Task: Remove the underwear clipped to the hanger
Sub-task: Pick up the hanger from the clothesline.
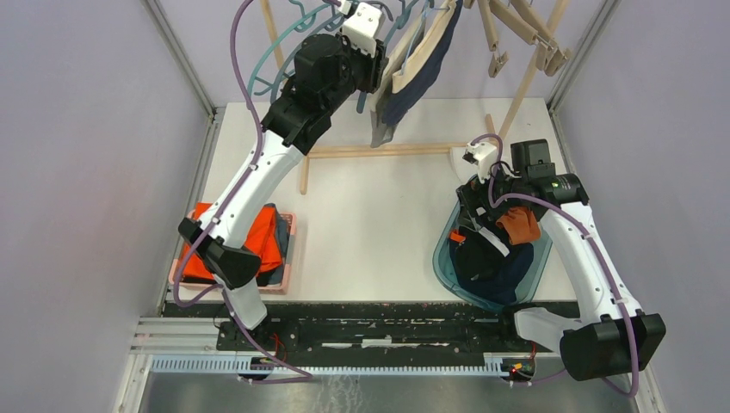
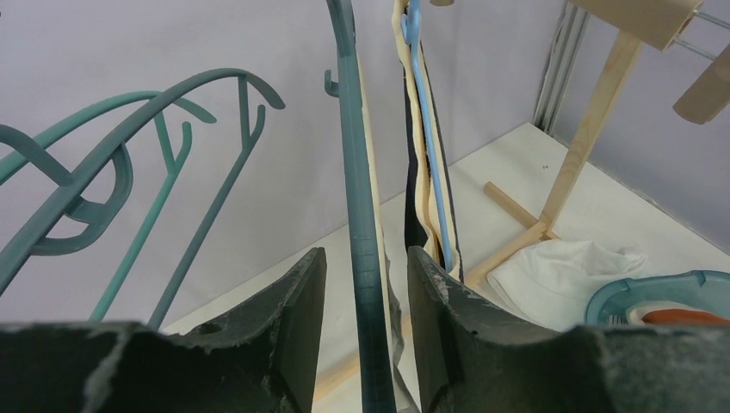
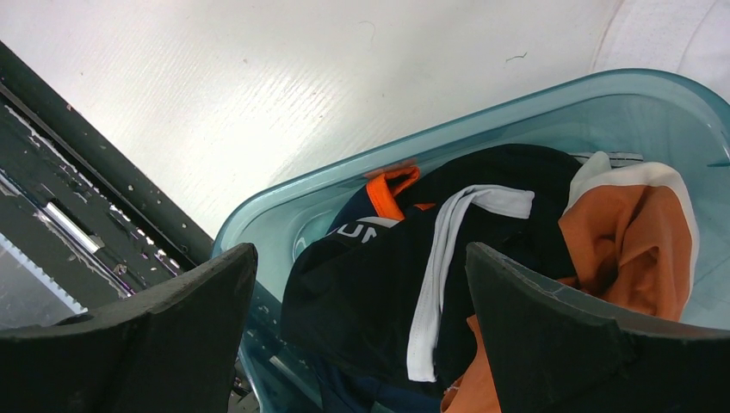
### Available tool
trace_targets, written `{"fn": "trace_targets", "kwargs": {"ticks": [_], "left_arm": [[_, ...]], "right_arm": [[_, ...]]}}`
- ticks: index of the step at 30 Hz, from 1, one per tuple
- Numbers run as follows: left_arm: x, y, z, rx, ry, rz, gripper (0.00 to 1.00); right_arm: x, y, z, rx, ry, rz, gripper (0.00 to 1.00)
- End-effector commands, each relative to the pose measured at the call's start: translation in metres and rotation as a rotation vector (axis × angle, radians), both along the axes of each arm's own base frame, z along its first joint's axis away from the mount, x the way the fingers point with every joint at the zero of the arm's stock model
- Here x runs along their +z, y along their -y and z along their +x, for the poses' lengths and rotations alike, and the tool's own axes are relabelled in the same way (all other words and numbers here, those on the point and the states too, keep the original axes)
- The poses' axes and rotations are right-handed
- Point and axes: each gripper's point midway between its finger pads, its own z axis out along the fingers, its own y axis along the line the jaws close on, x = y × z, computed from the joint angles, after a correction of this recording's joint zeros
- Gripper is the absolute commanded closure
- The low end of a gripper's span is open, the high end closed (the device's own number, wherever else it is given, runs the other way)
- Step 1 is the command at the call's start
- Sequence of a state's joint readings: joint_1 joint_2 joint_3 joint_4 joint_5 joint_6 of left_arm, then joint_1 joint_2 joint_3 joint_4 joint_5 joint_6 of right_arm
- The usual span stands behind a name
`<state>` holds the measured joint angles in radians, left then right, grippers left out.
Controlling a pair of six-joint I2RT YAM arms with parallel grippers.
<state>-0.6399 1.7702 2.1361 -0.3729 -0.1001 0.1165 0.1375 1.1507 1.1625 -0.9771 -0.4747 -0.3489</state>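
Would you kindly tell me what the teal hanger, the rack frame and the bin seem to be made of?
The teal hanger: probably moulded plastic, smooth with a slight sheen. The rack frame: pale unpainted wood by its look, matte, square-cut bars. The bin: translucent blue-green plastic, glossy; light passes through its wall.

walls (image 1: 77,172): pale lilac | tabletop (image 1: 379,224): white | corner posts (image 1: 181,60): aluminium | light: even
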Motion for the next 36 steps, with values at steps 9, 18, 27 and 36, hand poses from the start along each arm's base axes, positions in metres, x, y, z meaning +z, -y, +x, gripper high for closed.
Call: {"fn": "trace_targets", "kwargs": {"ticks": [9, 18, 27, 36], "left_arm": [[0.008, -0.001, 0.009, 0.033, 0.016, -0.020, 0.56], [0.002, -0.001, 0.012, 0.040, 0.009, -0.006, 0.62], [0.013, -0.006, 0.009, 0.051, 0.034, -0.008, 0.77], [0.026, -0.015, 0.010, 0.106, 0.063, -0.060, 0.97]], "right_arm": [[0.004, -0.006, 0.005, 0.037, 0.039, 0.014, 0.00], [0.002, -0.007, 0.004, 0.047, 0.030, 0.009, 0.00], [-0.001, -0.007, 0.004, 0.051, 0.024, 0.003, 0.00], [-0.002, -0.008, 0.004, 0.053, 0.019, 0.002, 0.00]]}}
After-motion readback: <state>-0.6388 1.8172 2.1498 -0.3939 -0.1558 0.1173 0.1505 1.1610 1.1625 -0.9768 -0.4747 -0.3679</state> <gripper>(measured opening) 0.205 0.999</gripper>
